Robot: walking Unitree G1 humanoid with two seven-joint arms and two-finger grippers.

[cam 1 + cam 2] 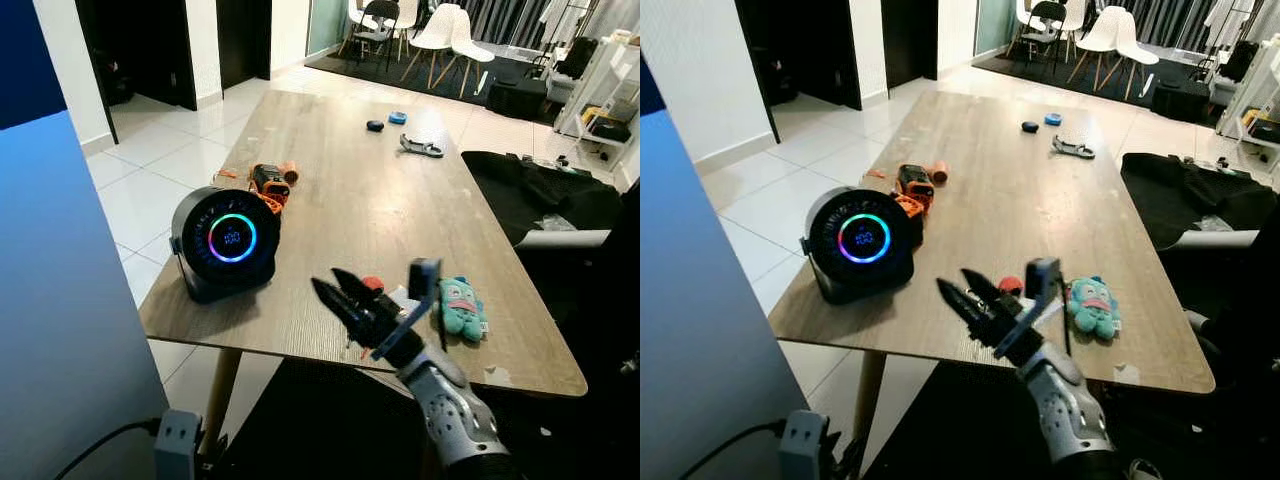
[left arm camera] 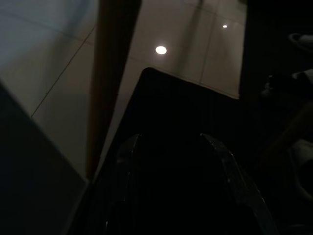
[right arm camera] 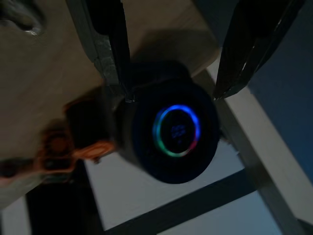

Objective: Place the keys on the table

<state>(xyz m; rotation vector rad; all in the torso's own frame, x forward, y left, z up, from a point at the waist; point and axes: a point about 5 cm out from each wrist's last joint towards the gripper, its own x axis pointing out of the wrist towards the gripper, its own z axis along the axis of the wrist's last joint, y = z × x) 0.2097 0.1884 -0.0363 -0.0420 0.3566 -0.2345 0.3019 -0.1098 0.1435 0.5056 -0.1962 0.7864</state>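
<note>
From the left eye view, the right gripper [image 1: 335, 287] hovers over the near edge of the wooden table [image 1: 380, 190], its two black fingers spread a little way apart with nothing between them. Just behind the fingers, a red-tagged bunch that looks like the keys [image 1: 372, 285] lies on the table, beside a white card; whether the fingers touch it I cannot tell. A teal plush [image 1: 461, 308] lies just right of the wrist, a round black speaker [image 1: 226, 243] with a glowing colour ring stands near the table's left corner, and an orange tool [image 1: 270, 182] lies behind it. In the right wrist view, the fingers [image 3: 111, 46] stand well apart, framing the speaker and empty. In the left wrist view, the left gripper [image 2: 173, 142] hangs in the dark over floor tiles, its fingers apart with nothing held.
</note>
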